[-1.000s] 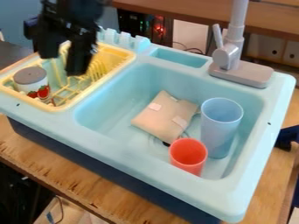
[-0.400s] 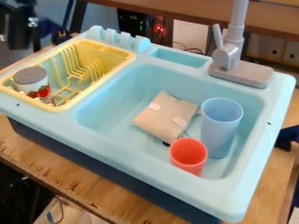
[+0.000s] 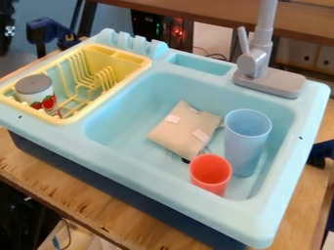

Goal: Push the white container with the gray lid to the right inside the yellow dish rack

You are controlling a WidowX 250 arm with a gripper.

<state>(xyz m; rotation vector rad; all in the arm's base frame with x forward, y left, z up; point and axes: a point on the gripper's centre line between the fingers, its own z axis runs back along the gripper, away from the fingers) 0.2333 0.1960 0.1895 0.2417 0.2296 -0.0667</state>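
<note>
Strawberry-printed can in the outer corner of the yellow dish rack, grey end upward.
The rack's low wall and wire dividers lie close around the can; a grasp coming down off-centre could, in my judgement, catch the rim or tip the can against the wires, and its smooth, rounded side might slip under an uneven pinch. Beside the rack, the blue sink holds a beige pouch, a red cup and a tall blue cup. At the upper left edge, apart from the can, the dark arm is cut off by the view, its fingers out of sight; whether the gripper is released or clenched cannot be told.
</note>
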